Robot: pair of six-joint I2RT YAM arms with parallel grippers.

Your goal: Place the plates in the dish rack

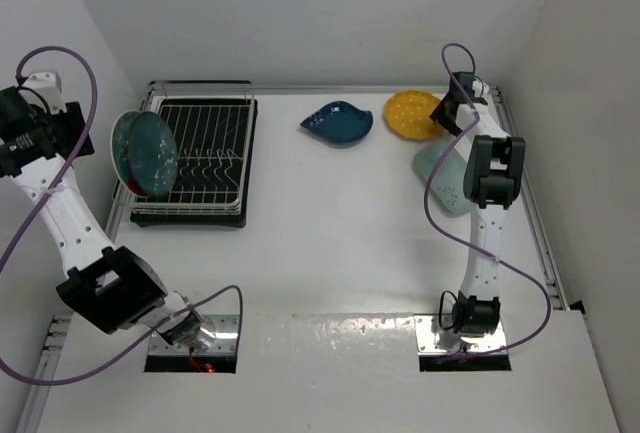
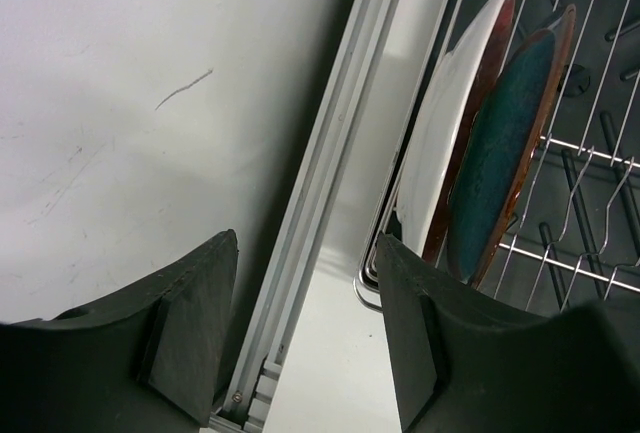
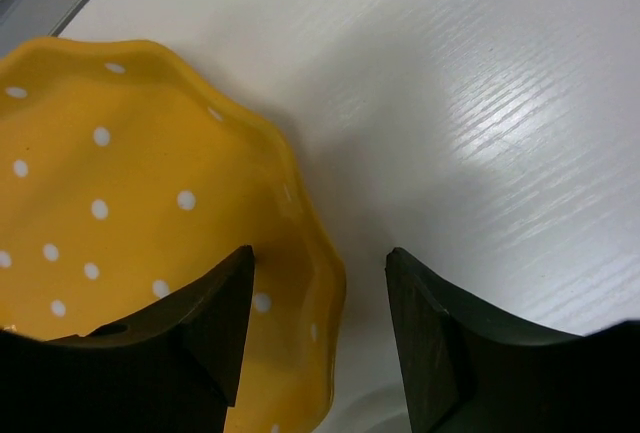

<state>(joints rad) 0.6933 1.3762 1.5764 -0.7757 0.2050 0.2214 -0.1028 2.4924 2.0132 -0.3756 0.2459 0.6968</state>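
Plates: two racked, three on the tabletop

We see a dark teal plate (image 2: 500, 143) and a white-backed round plate (image 2: 445, 133) standing on edge together at the left end of the dish rack (image 1: 205, 168). The left end effector (image 2: 305, 253) is released beside them, holding nothing. The right end effector (image 3: 320, 258), also released, straddles the yellow scalloped plate (image 3: 120, 183). The blue leaf-shaped plate (image 1: 338, 122) and the mint oblong plate (image 1: 445, 178) lie flat on the tabletop (image 1: 330, 243).
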